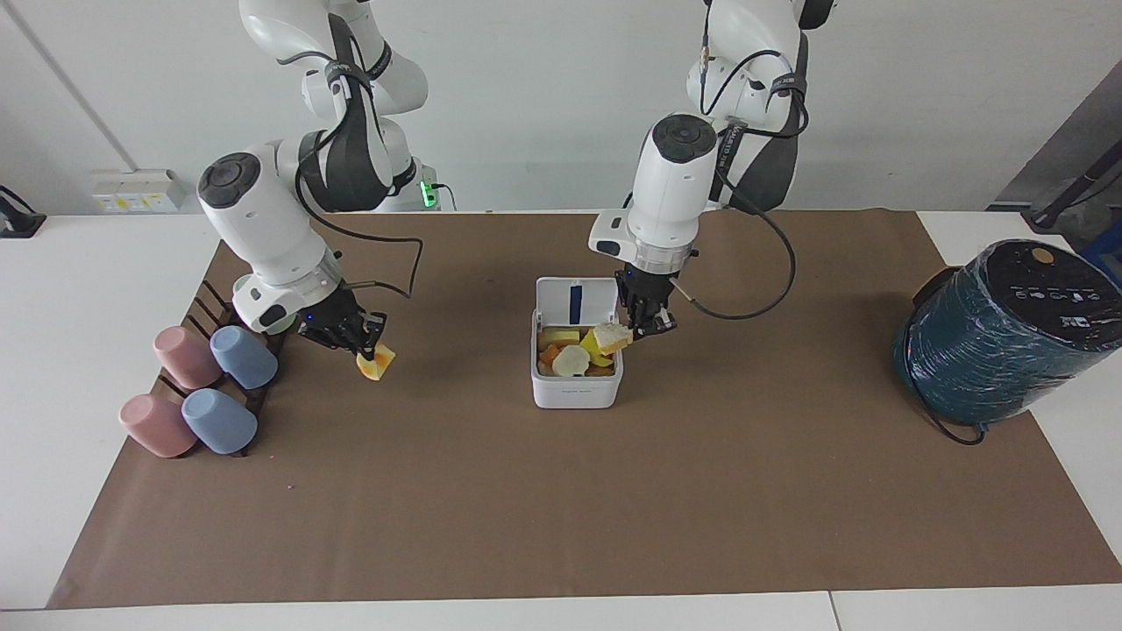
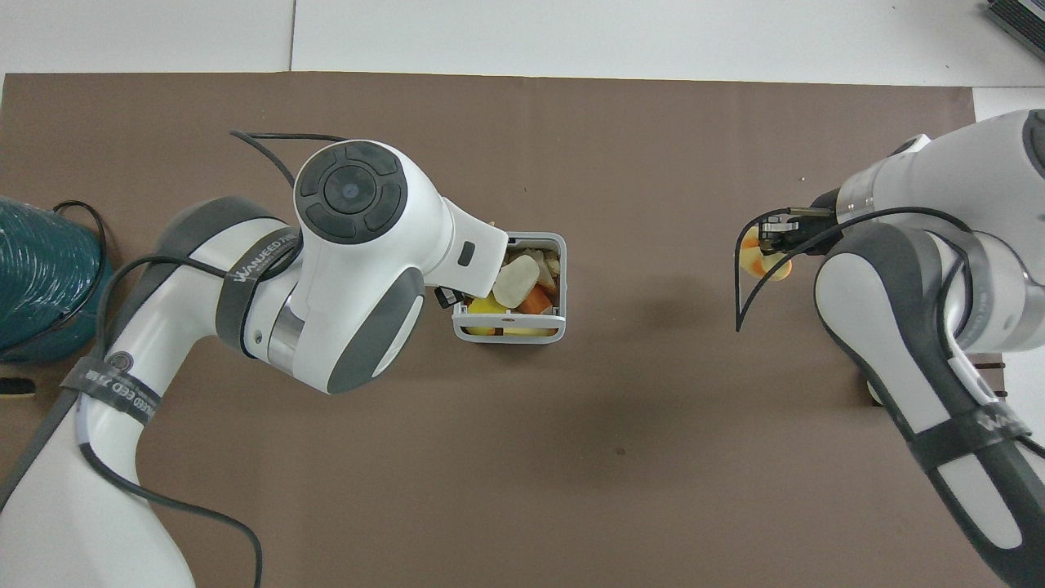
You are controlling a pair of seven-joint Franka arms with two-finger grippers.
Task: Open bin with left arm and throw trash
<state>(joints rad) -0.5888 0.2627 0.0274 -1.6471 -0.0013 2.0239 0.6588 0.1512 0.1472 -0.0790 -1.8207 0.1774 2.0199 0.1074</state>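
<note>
The bin (image 1: pixel 576 392) is a small white box in the middle of the brown mat, its lid (image 1: pixel 576 301) standing open with a blue stripe inside. It holds several scraps, a pale cream oval (image 1: pixel 571 359) on top. My left gripper (image 1: pixel 646 329) is shut on the off-white wedge (image 1: pixel 613 337) and holds it just over the bin's opening. In the overhead view the left hand covers part of the bin (image 2: pixel 508 333). My right gripper (image 1: pixel 355 337) is shut on the yellow piece (image 1: pixel 375 362) in the air over the mat beside the cup rack; it also shows in the overhead view (image 2: pixel 758 260).
A big dark teal wrapped cylinder (image 1: pixel 1008 337) stands at the left arm's end of the table. Pastel cups (image 1: pixel 210 377) lie on a dark rack at the right arm's end. A black cable hangs from each wrist.
</note>
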